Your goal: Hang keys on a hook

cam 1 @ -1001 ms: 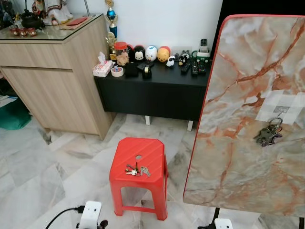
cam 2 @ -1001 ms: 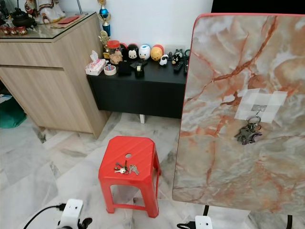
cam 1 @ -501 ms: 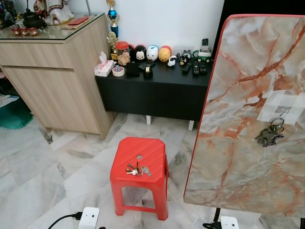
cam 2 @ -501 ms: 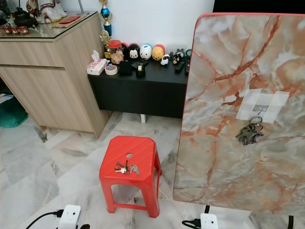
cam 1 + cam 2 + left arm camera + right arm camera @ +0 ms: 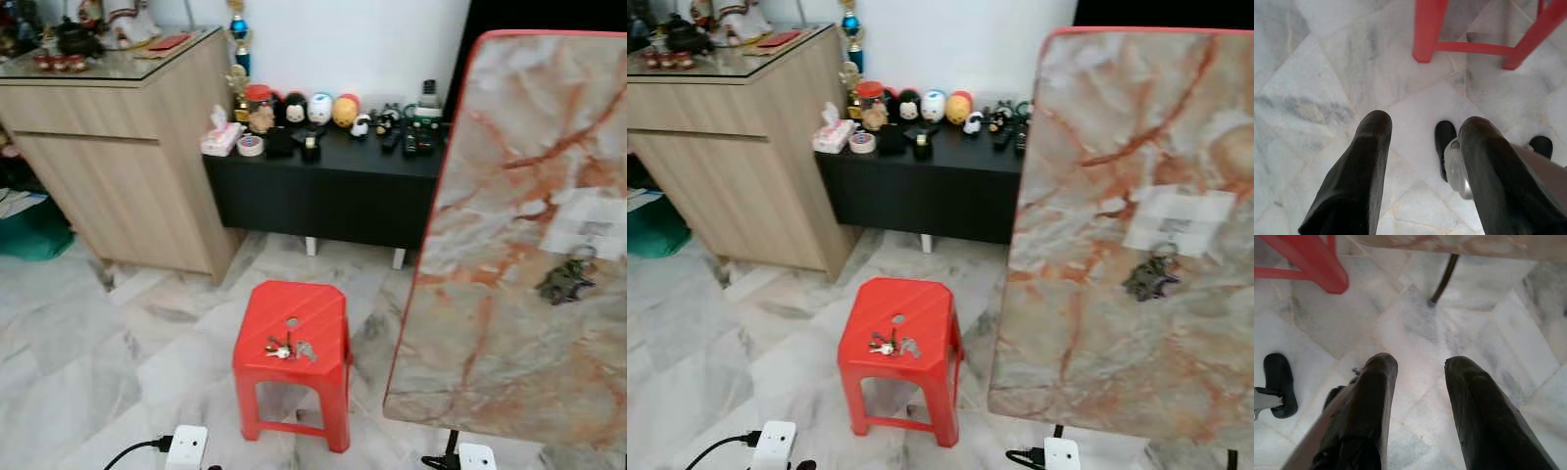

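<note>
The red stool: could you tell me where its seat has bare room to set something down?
The stool seat is bare along its back edge and both side edges; the keys crowd the front middle, just below the centre hole.

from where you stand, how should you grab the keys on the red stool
From above: the keys lie flat in a loose fan on the red stool seat, just robot-side of its centre hole. Pinching the ring end where they bunch looks best. Both grippers, left and right, hang open well above the floor.

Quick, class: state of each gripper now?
Left gripper: open, empty, hanging over the floor.
Right gripper: open, empty, hanging over the floor.
</note>
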{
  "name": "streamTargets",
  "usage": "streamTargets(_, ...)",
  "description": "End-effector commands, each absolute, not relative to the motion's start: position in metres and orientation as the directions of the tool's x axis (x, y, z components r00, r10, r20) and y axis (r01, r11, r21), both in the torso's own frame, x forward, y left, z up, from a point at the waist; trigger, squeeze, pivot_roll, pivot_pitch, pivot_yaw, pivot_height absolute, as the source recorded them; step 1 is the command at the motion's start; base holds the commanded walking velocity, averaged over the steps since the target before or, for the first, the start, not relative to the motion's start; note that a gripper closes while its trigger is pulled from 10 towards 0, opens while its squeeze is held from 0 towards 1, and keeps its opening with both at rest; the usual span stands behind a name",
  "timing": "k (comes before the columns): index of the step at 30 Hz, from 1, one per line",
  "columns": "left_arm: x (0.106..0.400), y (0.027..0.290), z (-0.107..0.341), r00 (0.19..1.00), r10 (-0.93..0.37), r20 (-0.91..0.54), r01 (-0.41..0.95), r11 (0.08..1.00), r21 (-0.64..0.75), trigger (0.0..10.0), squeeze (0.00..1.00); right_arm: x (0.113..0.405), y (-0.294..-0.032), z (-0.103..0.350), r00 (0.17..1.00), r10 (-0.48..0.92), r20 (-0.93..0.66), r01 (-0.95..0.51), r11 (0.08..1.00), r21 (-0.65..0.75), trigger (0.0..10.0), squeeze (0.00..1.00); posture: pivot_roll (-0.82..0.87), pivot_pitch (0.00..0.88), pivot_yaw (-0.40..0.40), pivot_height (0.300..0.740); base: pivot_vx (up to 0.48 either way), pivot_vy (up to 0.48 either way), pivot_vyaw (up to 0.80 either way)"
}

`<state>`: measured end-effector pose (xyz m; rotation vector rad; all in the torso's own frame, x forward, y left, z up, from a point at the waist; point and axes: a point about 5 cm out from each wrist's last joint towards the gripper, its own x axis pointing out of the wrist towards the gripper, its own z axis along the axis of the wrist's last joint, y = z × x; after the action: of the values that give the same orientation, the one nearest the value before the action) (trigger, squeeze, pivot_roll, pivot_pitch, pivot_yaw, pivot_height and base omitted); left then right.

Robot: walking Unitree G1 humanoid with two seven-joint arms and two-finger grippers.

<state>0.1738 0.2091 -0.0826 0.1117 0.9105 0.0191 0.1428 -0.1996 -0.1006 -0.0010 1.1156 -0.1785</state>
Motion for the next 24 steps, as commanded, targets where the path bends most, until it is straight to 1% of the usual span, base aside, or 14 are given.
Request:
streamTargets(1, 0.169, 0.2153, -0.0839, 0.598, 0.082, -0.797, 0.004, 0.994, 0.106, 10.0, 0.0, 0.1444, -0.1955, -0.1006, 0.433, -0.133, -0.891, 0.139, 0.987, -0.079, 10.0, 0.0, 0.01, 0.0, 0.004, 0.74, 0.0, 0.307, 0.0)
streamTargets(24, 0.1708, 0.2171, -0.0827, 0.604, 0.082, -0.793, -0.002, 0.995, 0.101, 10.0, 0.0, 0.1461, -0.1948, -0.1, 0.436, -0.135, -0.89, 0.15, 0.986, -0.076, 10.0, 0.0, 0.01, 0.0, 0.01, 0.74, 0.0, 0.308, 0.0)
